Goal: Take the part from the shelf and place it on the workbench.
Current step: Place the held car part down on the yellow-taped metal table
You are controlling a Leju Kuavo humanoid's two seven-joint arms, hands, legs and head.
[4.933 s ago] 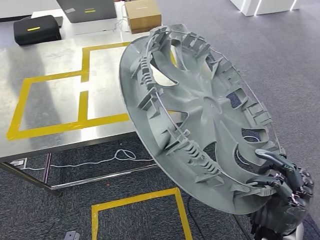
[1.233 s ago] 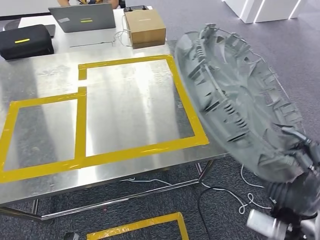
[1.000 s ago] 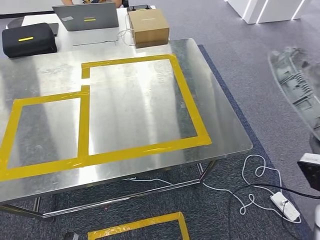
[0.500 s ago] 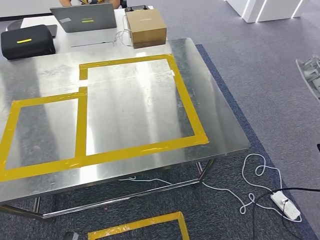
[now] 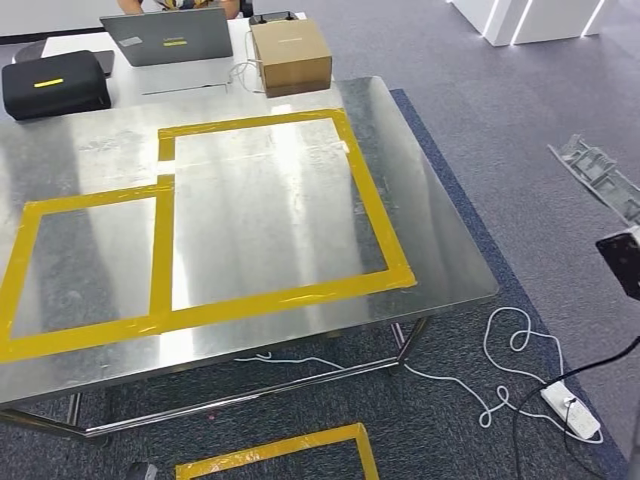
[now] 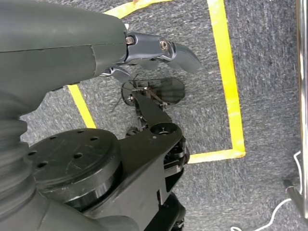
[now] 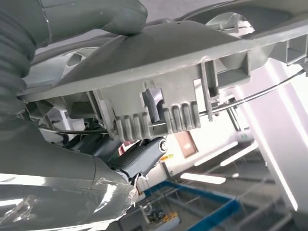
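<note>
The part is a large grey plastic wheel cover. Its ribbed rim [image 5: 600, 178] juts into the head view at the right edge, out beyond the workbench and over the carpet. In the right wrist view my right hand [image 7: 69, 168] grips the part's rim [image 7: 174, 62], thumb on one face and darker fingers [image 7: 143, 155] on the other. The steel workbench [image 5: 441, 235] carries two yellow-taped rectangles. My left hand [image 6: 156, 48] hangs over the carpet with its fingers extended and nothing in them.
At the workbench's far edge stand a laptop [image 5: 170, 35], a black case [image 5: 53, 82] and a cardboard box [image 5: 290, 55]. A white cable and power strip [image 5: 570, 410] lie on the carpet right of the bench. Yellow floor tape [image 5: 279, 445] marks a box in front.
The view has shifted closer to the bench. The part, once across the head view, swung out to the right; since half a second ago its rim has come back in a little.
</note>
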